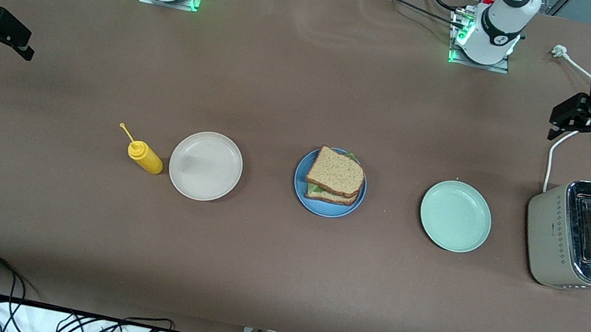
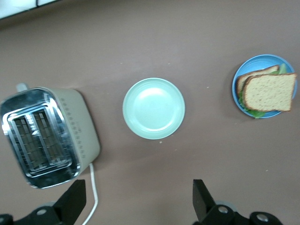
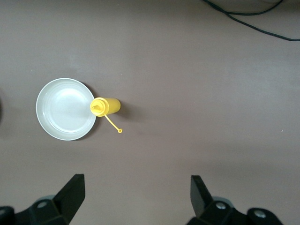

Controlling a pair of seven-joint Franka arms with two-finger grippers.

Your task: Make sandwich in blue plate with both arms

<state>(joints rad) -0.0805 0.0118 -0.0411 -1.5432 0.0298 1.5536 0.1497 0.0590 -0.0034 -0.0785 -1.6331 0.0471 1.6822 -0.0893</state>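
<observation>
Nearest to my front camera sits the row of dishes, and the job looks finished to me: the sandwich (image 1: 335, 176) rests assembled on the blue plate (image 1: 301, 185), two slices of brown wholegrain bread stacked slightly askew with the lettuce leaf (image 2: 255, 112) peeking out between them. The blue plate lies between the cream-white plate (image 1: 205, 165), toward the right arm's end of the table, and the pale green plate (image 1: 455, 215), toward the left arm's end. Both of those are bare. A yellow squeeze bottle (image 1: 145, 156) lies just beside the cream-white plate, and a toaster (image 1: 582, 236) stands past the green plate, its slots showing nothing in them.

Farther up, both arms are parked wide. My left gripper (image 2: 138, 199) hangs over the table near the toaster's cord (image 1: 551, 156), jaws spread wide and holding nothing. My right gripper (image 3: 136, 199) hangs over the bare table at the right arm's end, jaws likewise spread and holding nothing.

I judge the stacking step complete. All I see left is perhaps squaring the top slice, which would call for a light nudge at its crust without dragging the lettuce out.
</observation>
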